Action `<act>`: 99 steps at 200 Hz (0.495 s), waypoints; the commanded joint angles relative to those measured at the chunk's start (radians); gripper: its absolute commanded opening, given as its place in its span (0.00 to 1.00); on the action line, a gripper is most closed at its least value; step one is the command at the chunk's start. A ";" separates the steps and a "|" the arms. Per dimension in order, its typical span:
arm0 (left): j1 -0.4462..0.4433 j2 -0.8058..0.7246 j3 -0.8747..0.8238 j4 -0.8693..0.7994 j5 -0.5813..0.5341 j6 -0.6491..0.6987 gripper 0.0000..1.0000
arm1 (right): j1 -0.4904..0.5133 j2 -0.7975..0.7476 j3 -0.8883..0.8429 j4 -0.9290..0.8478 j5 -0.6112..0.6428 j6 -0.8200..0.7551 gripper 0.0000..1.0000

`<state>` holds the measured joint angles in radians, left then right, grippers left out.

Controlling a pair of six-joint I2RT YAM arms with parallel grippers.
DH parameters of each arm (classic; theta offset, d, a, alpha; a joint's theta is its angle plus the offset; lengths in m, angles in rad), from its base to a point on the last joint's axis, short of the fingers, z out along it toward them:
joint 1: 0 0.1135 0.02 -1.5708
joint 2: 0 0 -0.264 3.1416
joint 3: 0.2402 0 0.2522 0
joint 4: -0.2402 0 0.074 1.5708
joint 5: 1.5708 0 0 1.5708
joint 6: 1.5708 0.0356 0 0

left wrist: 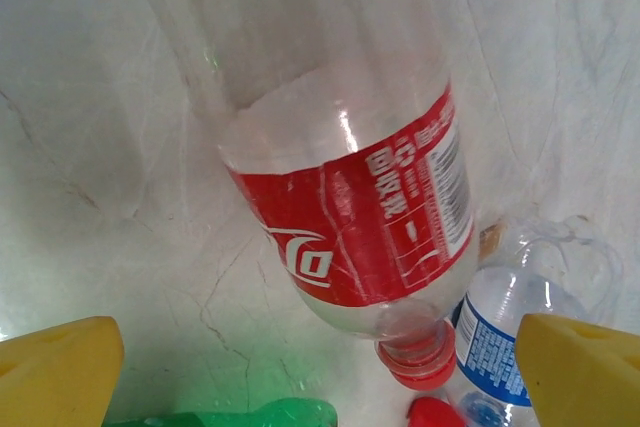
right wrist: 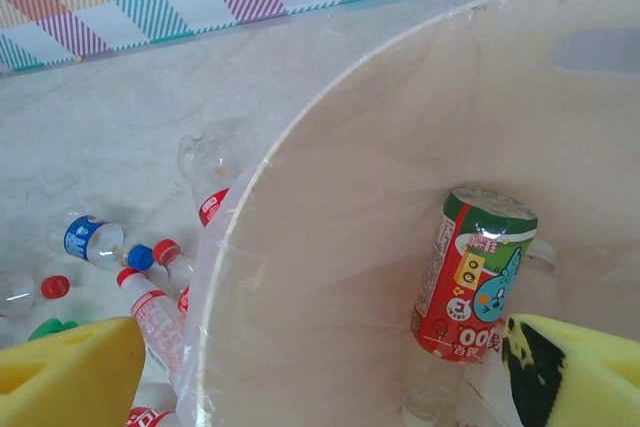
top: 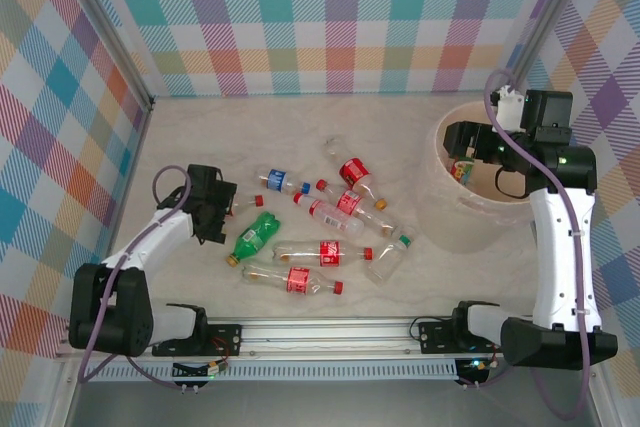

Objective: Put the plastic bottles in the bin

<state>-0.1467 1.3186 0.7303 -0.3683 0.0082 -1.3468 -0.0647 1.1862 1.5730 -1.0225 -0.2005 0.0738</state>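
Note:
Several plastic bottles lie scattered mid-table, among them a green bottle (top: 255,235) and a blue-labelled one (top: 281,182). My left gripper (top: 222,209) is low at the left end of the pile. In its wrist view it is open (left wrist: 320,377), and a red-labelled, red-capped bottle (left wrist: 360,207) lies ahead between the yellow fingers (left wrist: 55,367), untouched. The green bottle (left wrist: 250,415) and the blue-labelled bottle (left wrist: 500,337) lie beside it. My right gripper (top: 466,140) hangs open over the cream bin (top: 455,232), holding nothing (right wrist: 320,377). A colourfully labelled bottle (right wrist: 475,277) lies inside the bin (right wrist: 330,277).
Checked walls enclose the table on three sides. The bin stands at the right, close to the wall. Bare tabletop lies behind the pile and at the near left. A metal rail with both arm bases (top: 330,332) runs along the near edge.

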 commanded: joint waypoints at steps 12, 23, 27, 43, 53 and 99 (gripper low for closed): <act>-0.014 0.075 0.052 0.055 -0.013 -0.023 1.00 | -0.004 -0.028 0.019 0.007 -0.031 0.011 0.92; -0.017 0.097 0.060 0.069 -0.026 -0.026 1.00 | -0.003 -0.029 0.013 0.001 -0.033 0.009 0.92; -0.017 0.108 0.061 0.077 -0.030 -0.026 1.00 | -0.003 -0.030 0.010 0.002 -0.034 0.008 0.92; -0.017 0.142 0.070 0.124 -0.038 -0.037 1.00 | -0.003 -0.031 -0.005 0.002 -0.042 0.009 0.92; -0.018 0.165 0.073 0.152 -0.040 -0.046 1.00 | -0.003 -0.033 -0.014 0.003 -0.049 0.009 0.92; -0.025 0.262 0.111 0.200 -0.024 -0.054 0.92 | -0.003 -0.031 -0.034 0.005 -0.062 0.017 0.92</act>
<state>-0.1593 1.5482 0.8001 -0.2058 -0.0128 -1.3907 -0.0647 1.1683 1.5536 -1.0218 -0.2314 0.0742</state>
